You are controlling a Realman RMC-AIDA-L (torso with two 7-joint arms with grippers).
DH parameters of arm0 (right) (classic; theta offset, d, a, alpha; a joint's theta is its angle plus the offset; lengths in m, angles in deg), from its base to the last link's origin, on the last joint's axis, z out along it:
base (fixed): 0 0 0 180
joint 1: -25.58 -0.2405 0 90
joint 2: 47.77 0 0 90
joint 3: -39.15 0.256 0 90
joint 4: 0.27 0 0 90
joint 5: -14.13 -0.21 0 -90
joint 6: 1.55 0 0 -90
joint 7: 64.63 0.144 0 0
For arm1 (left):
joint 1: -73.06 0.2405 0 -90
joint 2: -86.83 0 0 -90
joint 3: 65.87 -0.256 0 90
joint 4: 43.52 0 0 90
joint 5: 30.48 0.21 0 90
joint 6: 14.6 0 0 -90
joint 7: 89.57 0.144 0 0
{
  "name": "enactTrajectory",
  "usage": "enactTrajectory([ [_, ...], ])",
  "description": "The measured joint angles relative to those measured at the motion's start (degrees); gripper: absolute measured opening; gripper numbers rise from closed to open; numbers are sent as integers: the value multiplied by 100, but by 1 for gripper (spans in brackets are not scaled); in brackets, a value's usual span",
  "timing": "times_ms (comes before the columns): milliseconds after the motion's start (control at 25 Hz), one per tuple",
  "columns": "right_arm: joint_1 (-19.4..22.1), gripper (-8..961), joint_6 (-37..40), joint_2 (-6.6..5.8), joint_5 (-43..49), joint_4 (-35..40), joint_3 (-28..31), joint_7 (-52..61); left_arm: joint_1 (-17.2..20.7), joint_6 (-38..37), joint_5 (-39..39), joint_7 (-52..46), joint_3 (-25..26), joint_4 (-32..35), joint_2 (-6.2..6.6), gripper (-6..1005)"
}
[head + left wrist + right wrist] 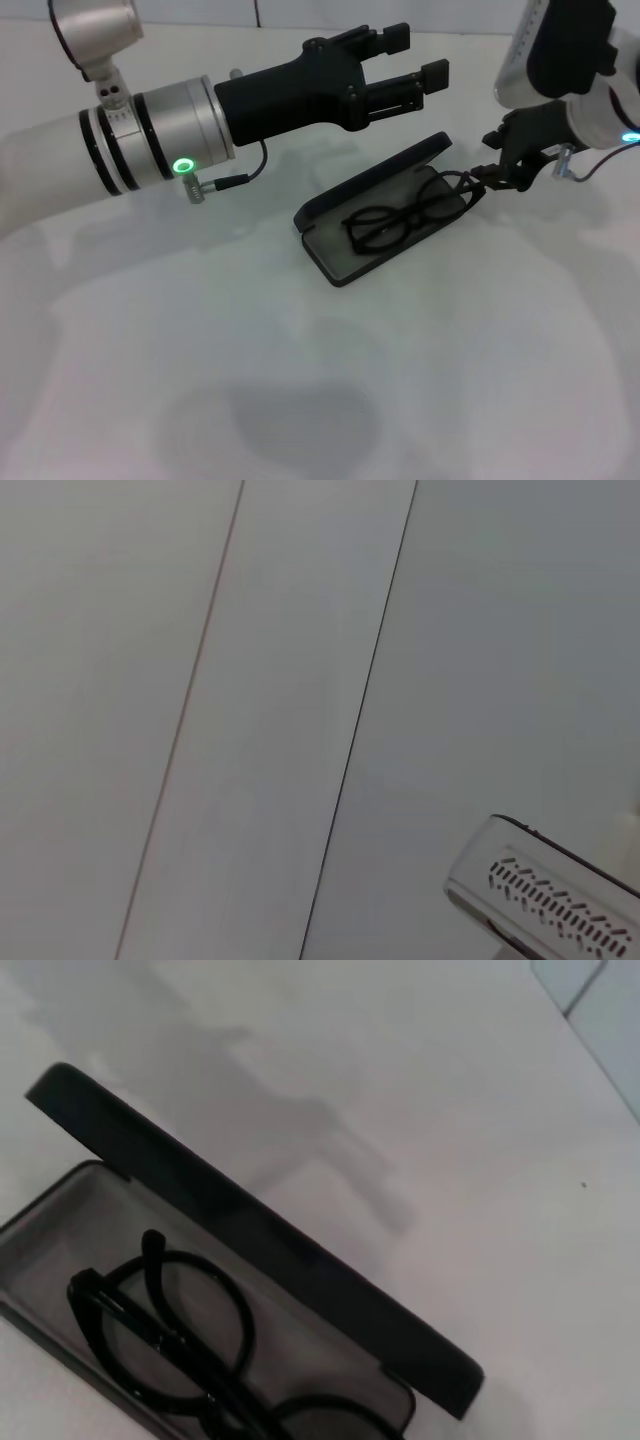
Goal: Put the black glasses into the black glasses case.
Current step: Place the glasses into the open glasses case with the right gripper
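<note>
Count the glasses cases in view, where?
1. The black glasses case lies open on the white table mid-scene, lid up, with the black glasses in its tray. The right gripper sits at its right end. No others visible.

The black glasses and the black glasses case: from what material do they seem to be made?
The black glasses look like glossy plastic: thin, smooth black rims with clear lenses. The black glasses case seems a rigid matte shell, perhaps plastic or leatherette; its grey lining looks soft, maybe felt.
</note>
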Motion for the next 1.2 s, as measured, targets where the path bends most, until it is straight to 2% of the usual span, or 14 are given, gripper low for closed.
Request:
enactTrajectory([
  [360, 2, 417, -153, -9, 67, 44, 37, 111, 41, -11, 0, 3, 0, -9, 17, 788],
  [600, -111, 417, -288, -4, 309, -307, -24, 307, 8, -11, 1, 3, 0, -10, 20, 788],
  [960, -225, 417, -430, 0, -6, -540, -426, 267, -6, -9, 1, 12, 0, 1, 7, 789],
  [1200, -225, 417, -468, -6, -270, -544, -478, 188, -8, -9, 1, 12, 0, 8, 4, 789],
])
